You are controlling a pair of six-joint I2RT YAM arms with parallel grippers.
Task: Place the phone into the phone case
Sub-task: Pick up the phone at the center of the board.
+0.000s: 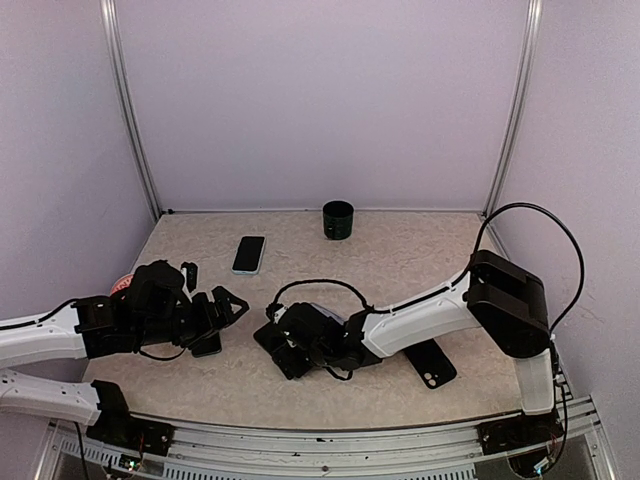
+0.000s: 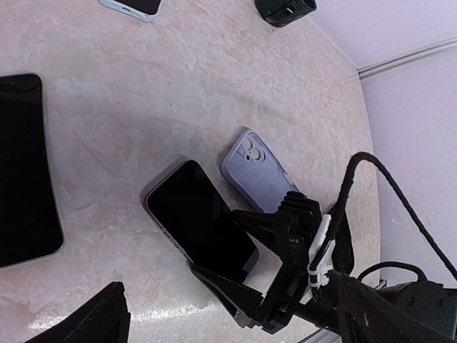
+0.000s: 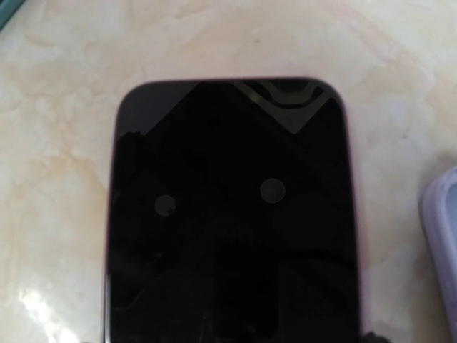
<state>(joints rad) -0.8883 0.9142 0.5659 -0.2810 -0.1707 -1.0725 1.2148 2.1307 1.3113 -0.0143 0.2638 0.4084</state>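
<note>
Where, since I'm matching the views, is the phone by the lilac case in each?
Top external: phone low centre, mostly hidden under the right arm.
Left wrist: centre.
Right wrist: fills the frame.
Shared landmark: lilac case, beside it in both wrist views.

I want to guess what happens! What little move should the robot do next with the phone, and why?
Probably shift the phone a little with the right pincer: it straddles the phone's end, and the phone lies flat on the table beside the lilac case, not in it.
</note>
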